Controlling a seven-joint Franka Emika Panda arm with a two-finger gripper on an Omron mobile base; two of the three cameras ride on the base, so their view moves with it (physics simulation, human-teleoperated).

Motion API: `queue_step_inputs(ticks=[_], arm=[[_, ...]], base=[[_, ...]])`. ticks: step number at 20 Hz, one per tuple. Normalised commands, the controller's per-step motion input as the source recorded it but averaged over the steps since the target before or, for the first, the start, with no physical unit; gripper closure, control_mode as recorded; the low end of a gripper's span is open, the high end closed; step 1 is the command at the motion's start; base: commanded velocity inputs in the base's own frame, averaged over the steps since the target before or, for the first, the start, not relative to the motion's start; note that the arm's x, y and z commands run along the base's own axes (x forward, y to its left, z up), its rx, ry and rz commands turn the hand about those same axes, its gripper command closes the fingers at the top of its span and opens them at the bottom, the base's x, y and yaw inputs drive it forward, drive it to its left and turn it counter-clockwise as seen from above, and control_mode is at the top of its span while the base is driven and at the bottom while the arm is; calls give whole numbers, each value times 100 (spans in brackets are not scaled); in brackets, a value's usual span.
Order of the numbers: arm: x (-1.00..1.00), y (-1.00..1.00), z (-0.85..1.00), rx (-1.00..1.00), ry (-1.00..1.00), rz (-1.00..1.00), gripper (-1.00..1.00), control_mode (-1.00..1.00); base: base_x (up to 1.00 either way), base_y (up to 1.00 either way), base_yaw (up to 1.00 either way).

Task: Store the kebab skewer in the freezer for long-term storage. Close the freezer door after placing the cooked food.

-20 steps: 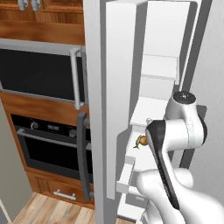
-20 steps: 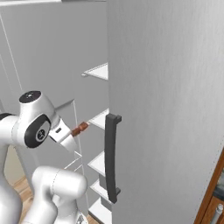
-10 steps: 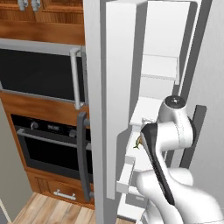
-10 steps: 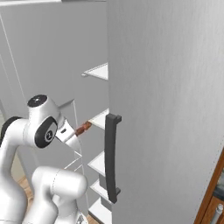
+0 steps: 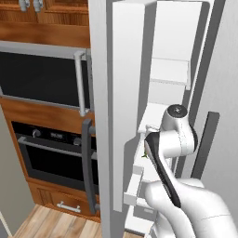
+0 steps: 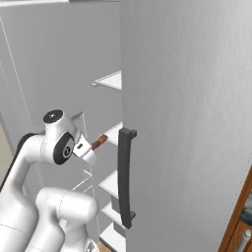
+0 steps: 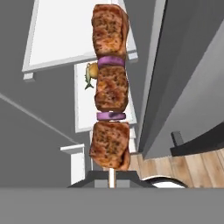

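kebab skewer (image 7: 110, 94) in claw (image 7: 111, 176), before freezer (image 6: 110, 142) shelves

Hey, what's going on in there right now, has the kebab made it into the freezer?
Jaws shut on kebab skewer, gripper pointing at freezer shelves. Not shelved yet. Freezer door open. Nothing blocking.

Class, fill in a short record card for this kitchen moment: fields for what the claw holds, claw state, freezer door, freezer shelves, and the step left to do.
held item: kebab skewer, gripped by its stick end
claw state: claw shut on the stick
freezer door: freezer door stands open
freezer shelves: white shelves visible ahead of the skewer
step left: skewer not yet set down; door not yet closed
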Motion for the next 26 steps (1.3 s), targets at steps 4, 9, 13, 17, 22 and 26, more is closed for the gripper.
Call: queue_step_inputs(ticks=[4,9,13,17,22,26], arm=[[54,-17,0,0,0,-1,100,-100],[52,-8,-11,0,1,-2,100,-100],[49,-8,-24,0,3,-3,100,-100],[47,-13,-27,0,6,-4,100,-100],[45,-19,-19,0,2,-2,100,-100],[50,-19,-10,0,3,-2,100,-100]], base=[[0,0,0],[0,0,0],[0,0,0],[0,0,0],[0,0,0],[0,0,0]])
